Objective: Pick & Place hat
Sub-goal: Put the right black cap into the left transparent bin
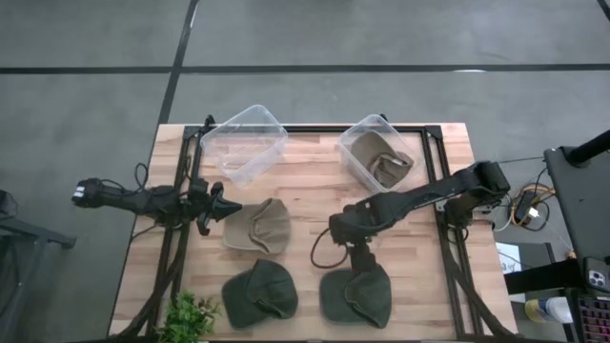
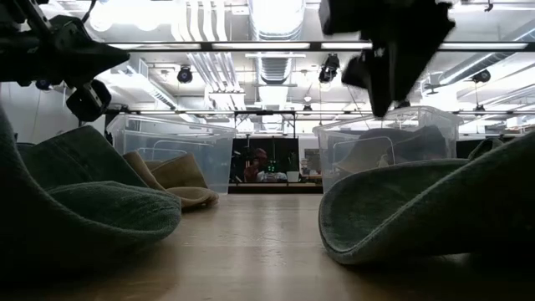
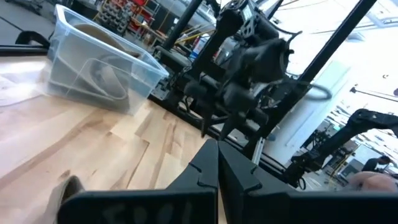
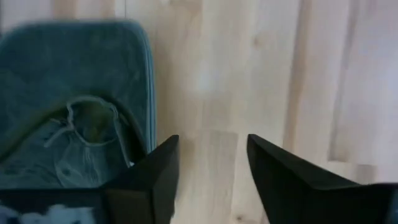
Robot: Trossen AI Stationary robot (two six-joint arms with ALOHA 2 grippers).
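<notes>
Right gripper [image 1: 360,259] hangs over the near middle of the table [image 1: 305,238], pointing down just above the far edge of the dark green hat [image 1: 355,295] at the near right; in the right wrist view its fingers [image 4: 155,180] stand apart with bare wood showing between them, gripping nothing, and the hat's brim edge [image 4: 74,106] lies just beside one finger. A second dark green hat [image 1: 259,293] sits to the left of it, near the front edge, with a strip of open wood between the two. Farther back on the left lies a tan hat [image 1: 257,226], and the left gripper [image 1: 225,207] waits just off its left side, high over the table's left part, its fingers [image 3: 214,165] pressed together and holding nothing. At the far edge stand two clear bins: the left bin [image 1: 244,143] with nothing in it, the right bin [image 1: 377,152] holding a tan hat [image 1: 384,162]. The middle of the table between bins and hats is open wood. A small green plant [image 1: 189,316] sits at the near left corner.
</notes>
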